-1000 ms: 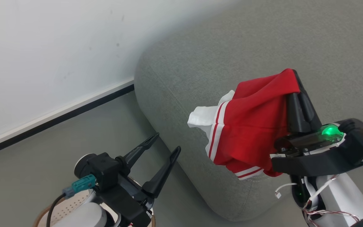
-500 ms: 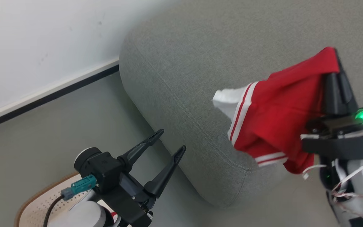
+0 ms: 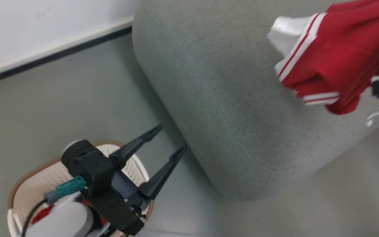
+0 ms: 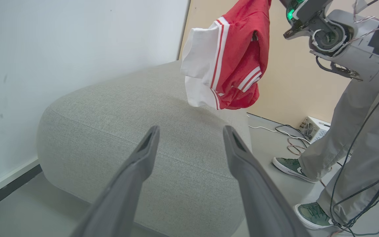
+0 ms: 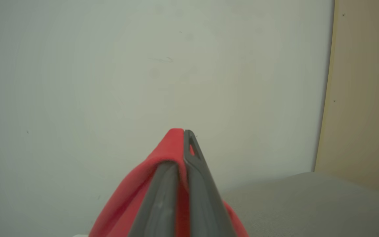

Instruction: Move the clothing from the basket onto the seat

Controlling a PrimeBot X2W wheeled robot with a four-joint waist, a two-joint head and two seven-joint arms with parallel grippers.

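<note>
One piece of the clothing (image 3: 337, 56), red with white panels and stripe trim, hangs above the grey seat (image 3: 229, 108). My right gripper (image 5: 183, 138) is shut on its top fold. In the left wrist view this garment (image 4: 239, 56) dangles clear of the seat (image 4: 127, 108). My left gripper (image 3: 173, 136) is open and holds nothing, above the floor between seat and basket. The cream basket (image 3: 38, 187) with a brown rim stands at the lower left. A bit of red cloth (image 3: 41, 214) lies inside it, mostly hidden by my left arm.
A white wall with a dark skirting strip (image 3: 54, 54) runs behind the seat. A person's legs (image 4: 357, 131) and green shoes (image 4: 291, 168) stand to the right of the seat, with cables and a small box (image 4: 314, 128) on the floor there.
The head camera has swung, so the basket shows more and the held garment sits further up and right in that view. Both grippers keep their states.
</note>
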